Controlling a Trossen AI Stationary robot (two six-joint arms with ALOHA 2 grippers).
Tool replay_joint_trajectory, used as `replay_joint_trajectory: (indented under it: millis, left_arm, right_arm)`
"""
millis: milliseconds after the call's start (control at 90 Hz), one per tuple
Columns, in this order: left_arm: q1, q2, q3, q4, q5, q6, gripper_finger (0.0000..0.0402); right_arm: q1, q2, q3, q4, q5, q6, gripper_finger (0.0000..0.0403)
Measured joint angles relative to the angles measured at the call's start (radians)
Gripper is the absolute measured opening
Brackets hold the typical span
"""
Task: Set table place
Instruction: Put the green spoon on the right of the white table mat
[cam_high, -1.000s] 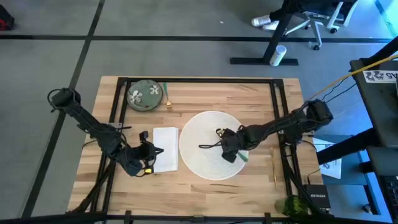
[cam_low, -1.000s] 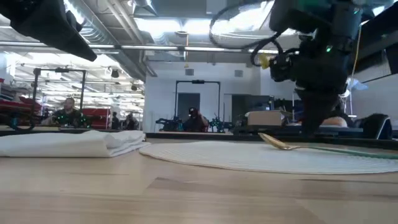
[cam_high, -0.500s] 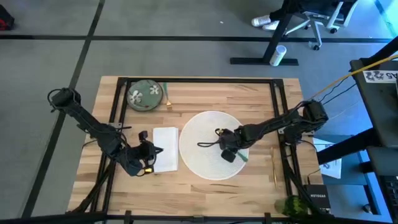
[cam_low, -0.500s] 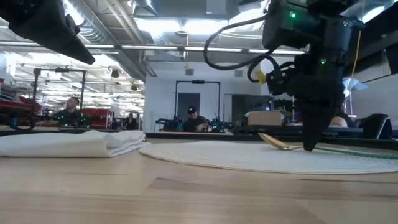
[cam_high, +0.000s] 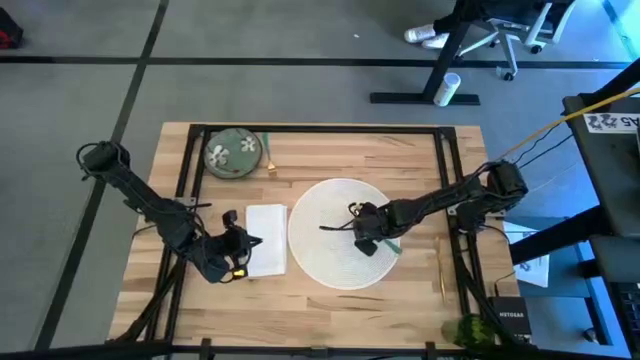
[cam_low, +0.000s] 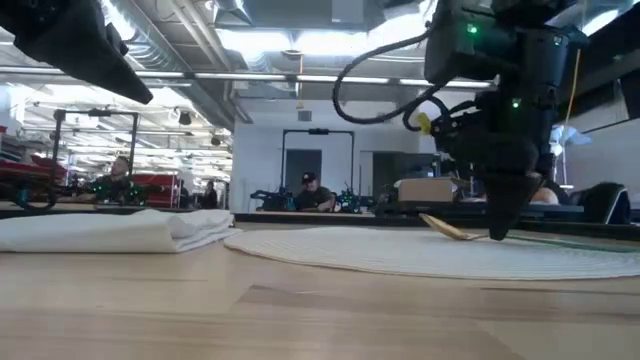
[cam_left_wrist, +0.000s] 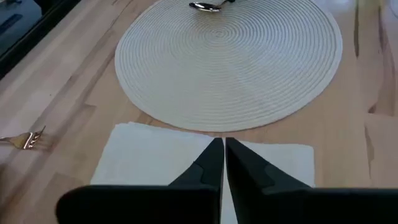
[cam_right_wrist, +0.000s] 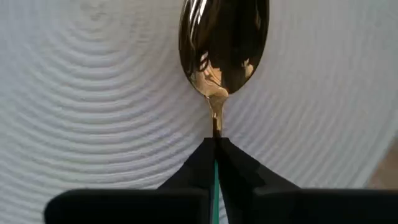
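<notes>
Right gripper (cam_right_wrist: 214, 146) angled down over round white placemat (cam_high: 340, 232) — fingers pinched on gold spoon (cam_right_wrist: 222, 43), lying on mat. Left gripper (cam_left_wrist: 224, 149) pressed together, poised over white napkin (cam_left_wrist: 155, 162).

Gold spoon (cam_right_wrist: 222, 43) lies on the round white woven placemat (cam_high: 325, 250); folded white napkin (cam_high: 266, 239) just beside it on the wooden table (cam_high: 400, 160)

Right tool (cam_high: 367, 243) pinched shut, arm stretched inward; left tool (cam_high: 243, 256) closed, arm bent and low.
</notes>
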Motion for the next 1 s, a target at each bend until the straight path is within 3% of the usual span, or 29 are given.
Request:
replay_joint_trajectory:
  millis: [211,511,778,911,1000]
  left_arm:
    - [0.0,0.0,0.0,0.0,0.0,-0.016,0.0]
    - [0.0,0.0,0.0,0.0,0.0,-0.056,0.0]
    - [0.0,0.002,0.0,0.0,-0.008,-0.054,0.0]
    - [0.0,0.002,-0.001,0.0,-0.009,-0.052,0.0]
    - [0.0,0.002,-0.001,0.0,-0.012,-0.055,0.0]
  right_arm:
    - [0.0,-0.001,0.0,-0.094,-0.032,0.085,0.0]
    - [0.0,-0.002,0.0,-0.044,-0.068,0.106,0.0]
    - [0.001,-0.002,0.016,0.244,-0.007,-0.118,0.0]
    - [0.0,-0.002,0.081,0.222,0.015,-0.191,0.0]
    - [-0.015,-0.004,0.152,0.111,0.016,-0.188,0.0]
